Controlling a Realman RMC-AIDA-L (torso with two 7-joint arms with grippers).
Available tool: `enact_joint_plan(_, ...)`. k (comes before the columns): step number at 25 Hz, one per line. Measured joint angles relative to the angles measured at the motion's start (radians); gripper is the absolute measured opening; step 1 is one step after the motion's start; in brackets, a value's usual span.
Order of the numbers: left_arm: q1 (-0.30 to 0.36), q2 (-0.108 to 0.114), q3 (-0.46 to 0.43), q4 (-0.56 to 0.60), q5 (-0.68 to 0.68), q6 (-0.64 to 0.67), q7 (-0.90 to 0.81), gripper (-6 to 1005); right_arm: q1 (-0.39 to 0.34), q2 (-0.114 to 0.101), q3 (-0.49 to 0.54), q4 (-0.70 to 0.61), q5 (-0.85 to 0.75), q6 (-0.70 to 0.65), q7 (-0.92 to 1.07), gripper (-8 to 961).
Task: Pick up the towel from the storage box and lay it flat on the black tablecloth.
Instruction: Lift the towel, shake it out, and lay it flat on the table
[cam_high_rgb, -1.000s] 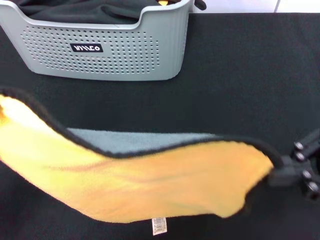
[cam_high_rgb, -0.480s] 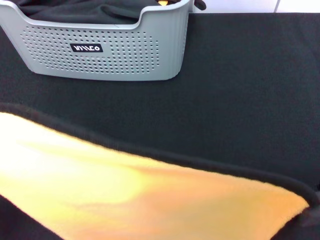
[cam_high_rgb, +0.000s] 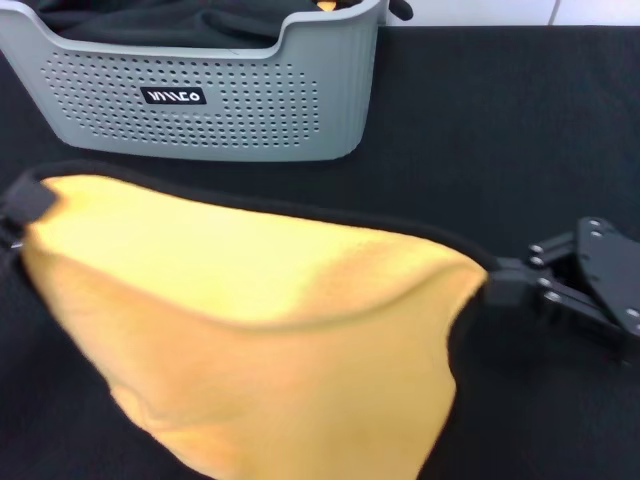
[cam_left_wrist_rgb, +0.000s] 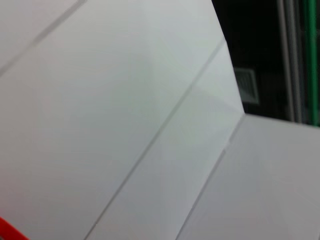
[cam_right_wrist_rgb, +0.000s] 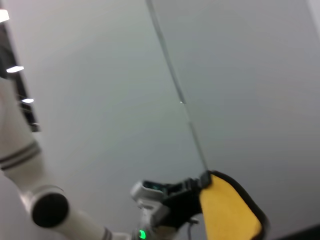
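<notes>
Grippers hold towel (cam_high_rgb: 260, 320) by its two upper corners: right gripper (cam_high_rgb: 492, 283) clamped on one, left gripper (cam_high_rgb: 22, 208) pinching the other at the near left table edge. Cloth hangs taut above black tablecloth (cam_high_rgb: 500, 130), out of storage box (cam_high_rgb: 200, 100) (far left corner). Judgement: lower both corners evenly, keeping tension. Open cloth toward the near edge.

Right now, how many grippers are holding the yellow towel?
2. The right gripper clamps the towel's right corner; the left gripper holds its left corner at the picture's edge, mostly hidden.
</notes>
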Motion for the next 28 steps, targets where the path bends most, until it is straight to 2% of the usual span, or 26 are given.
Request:
enact_joint_plan(3, -0.09, -0.002, 0.003, -0.101, 0.022, -0.019, 0.093, 16, 0.044, 0.002, 0.002, 0.084, -0.021, 0.067, -0.042, 18)
enact_joint_plan(7, -0.155, -0.018, 0.0, -0.135, 0.021, -0.121, 0.127, 15, 0.08, -0.002, 0.003, 0.137, -0.037, 0.191, -0.06, 19)
enact_joint_plan(15, -0.248, -0.066, -0.002, -0.137, 0.014, -0.324, 0.175, 13, 0.181, -0.011, 0.002, 0.221, -0.074, 0.404, -0.067, 22)
enact_joint_plan(20, -0.299, -0.091, -0.005, -0.13, -0.037, -0.499, 0.199, 13, 0.219, -0.011, 0.004, 0.235, -0.106, 0.508, -0.062, 24)
enact_joint_plan(28, -0.381, -0.105, 0.001, -0.139, -0.053, -0.718, 0.292, 12, 0.288, -0.015, 0.001, 0.3, -0.117, 0.614, -0.051, 27)
